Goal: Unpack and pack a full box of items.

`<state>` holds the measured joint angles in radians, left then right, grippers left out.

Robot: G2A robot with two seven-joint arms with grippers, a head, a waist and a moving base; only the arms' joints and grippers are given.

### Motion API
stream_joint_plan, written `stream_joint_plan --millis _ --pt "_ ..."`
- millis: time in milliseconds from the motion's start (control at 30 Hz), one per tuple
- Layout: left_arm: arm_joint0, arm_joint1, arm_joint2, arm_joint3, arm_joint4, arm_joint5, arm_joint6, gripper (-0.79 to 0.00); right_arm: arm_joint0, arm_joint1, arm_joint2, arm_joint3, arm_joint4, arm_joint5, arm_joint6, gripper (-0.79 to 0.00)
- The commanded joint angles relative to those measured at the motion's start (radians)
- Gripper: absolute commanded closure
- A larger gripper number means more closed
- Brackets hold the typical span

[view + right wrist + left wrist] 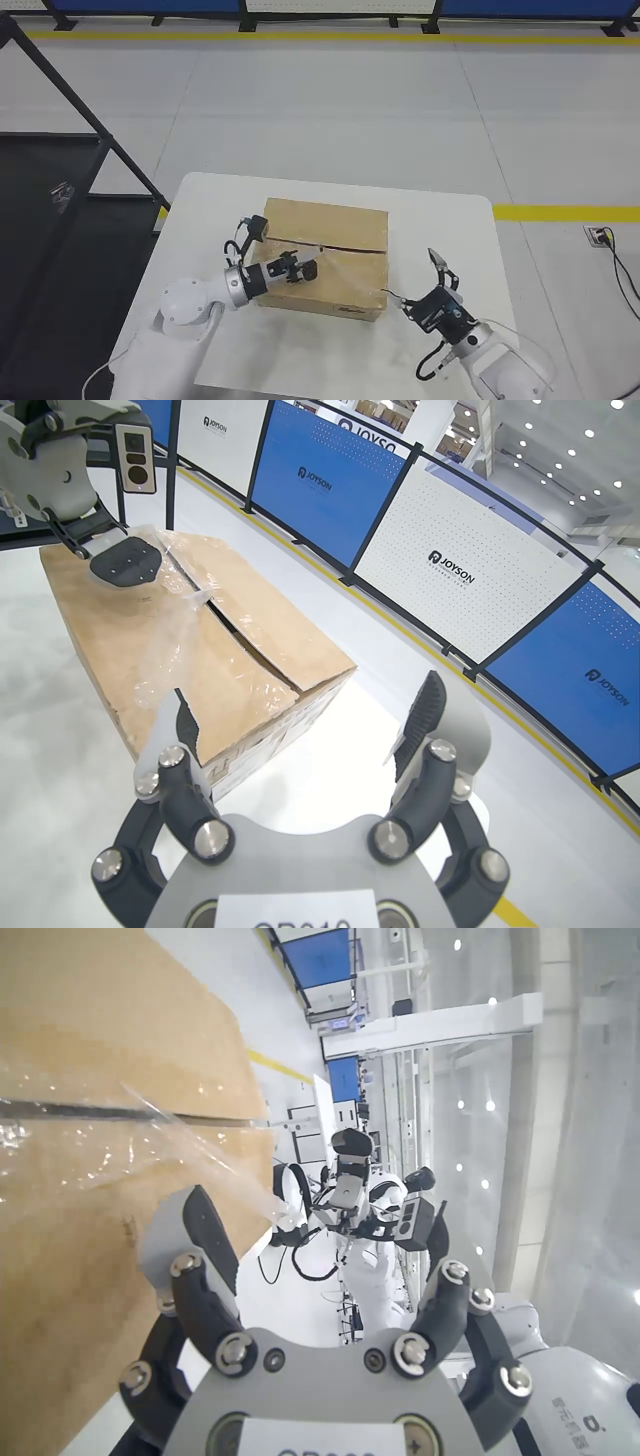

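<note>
Cardboard box (340, 225) set on worktop (440, 215), clear tape (175, 640) partly lifted | left end effector (320, 1208) spread wide over box top | right end effector (302, 692) spread wide beside box corner

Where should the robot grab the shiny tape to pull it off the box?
Probably the loose, crinkled end of the tape, lifted off the box top near its short end. It stands clear of the cardboard there, so the open right tool could come in from that end, pinch it, and pull along the seam.
</note>
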<state>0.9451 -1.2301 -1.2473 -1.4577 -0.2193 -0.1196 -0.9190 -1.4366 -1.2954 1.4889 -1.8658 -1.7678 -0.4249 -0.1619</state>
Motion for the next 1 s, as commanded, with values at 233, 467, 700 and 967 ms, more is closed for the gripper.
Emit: stream_joint_plan --millis 233,467,700,967 --pt "-0.080 -0.021 0.100 0.097 0.031 0.041 0.077 -0.785 -0.004 0.009 0.013 0.029 0.011 -0.004 -0.036 -0.785" --pt "-0.114 -0.029 0.129 0.108 0.023 0.042 0.093 -0.785 0.006 0.015 0.013 0.048 0.023 -0.007 -0.045 -0.785" --pt "-0.113 -0.025 0.124 0.075 0.044 0.064 0.083 -0.785 0.026 0.020 0.005 0.071 0.038 -0.012 -0.049 -0.785" --pt "-0.097 -0.017 0.098 0.032 0.016 0.077 0.064 -0.785 0.061 0.024 -0.015 0.093 0.046 -0.027 -0.035 -0.785"
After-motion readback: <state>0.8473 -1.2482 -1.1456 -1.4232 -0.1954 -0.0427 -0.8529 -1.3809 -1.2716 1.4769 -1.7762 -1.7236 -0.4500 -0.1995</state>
